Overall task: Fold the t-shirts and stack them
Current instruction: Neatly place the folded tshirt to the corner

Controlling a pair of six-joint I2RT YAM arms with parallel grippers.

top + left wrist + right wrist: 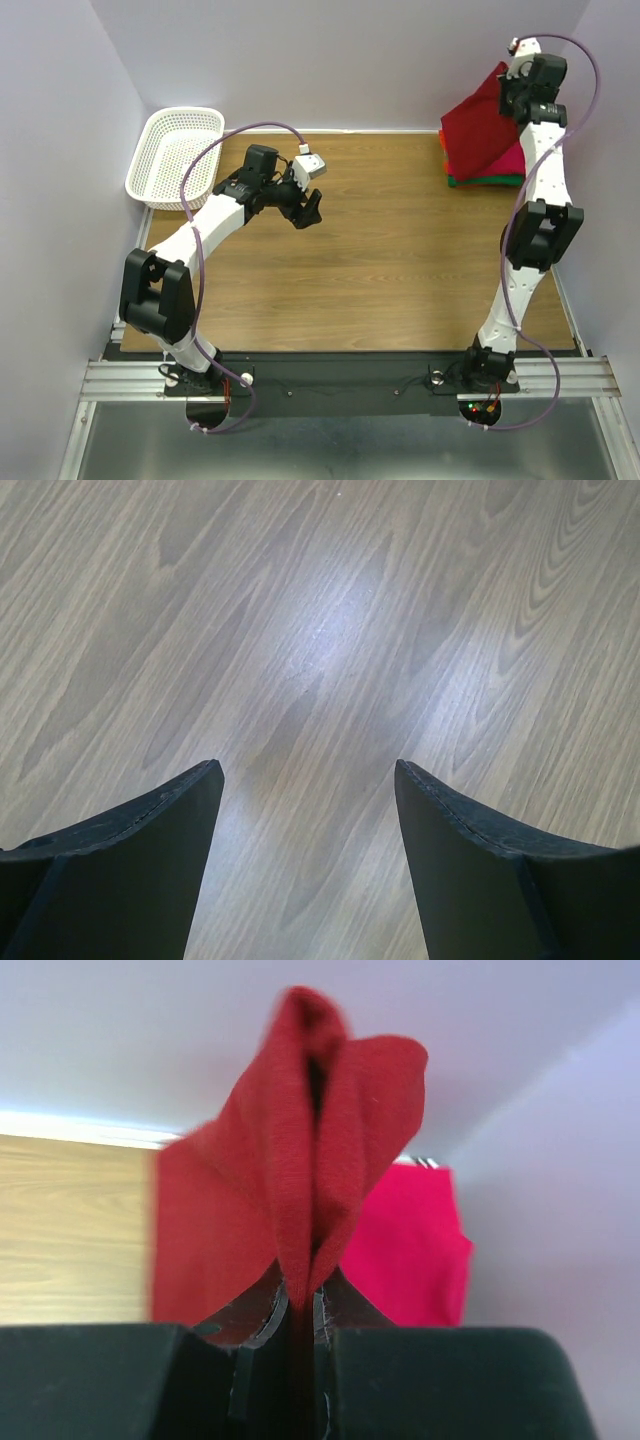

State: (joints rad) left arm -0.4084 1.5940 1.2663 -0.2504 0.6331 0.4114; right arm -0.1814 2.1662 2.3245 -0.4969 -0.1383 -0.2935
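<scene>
At the back right corner, the dark red t-shirt (478, 128) hangs lifted above a stack of folded t-shirts, where bright pink (512, 160) and green (490, 182) edges show. My right gripper (512, 95) is shut on a bunched fold of the dark red t-shirt (300, 1140). In the right wrist view the cloth rises straight out of the right gripper (300, 1298), and the pink t-shirt (405, 1250) lies behind it. My left gripper (308, 212) hovers open over bare wood left of the table's middle. Nothing lies between the fingers of the left gripper (308, 772).
A white lattice basket (175, 155) stands at the back left corner, partly off the wooden table (380, 260). Pale walls close in the back and both sides. The right arm stands tall along the table's right edge.
</scene>
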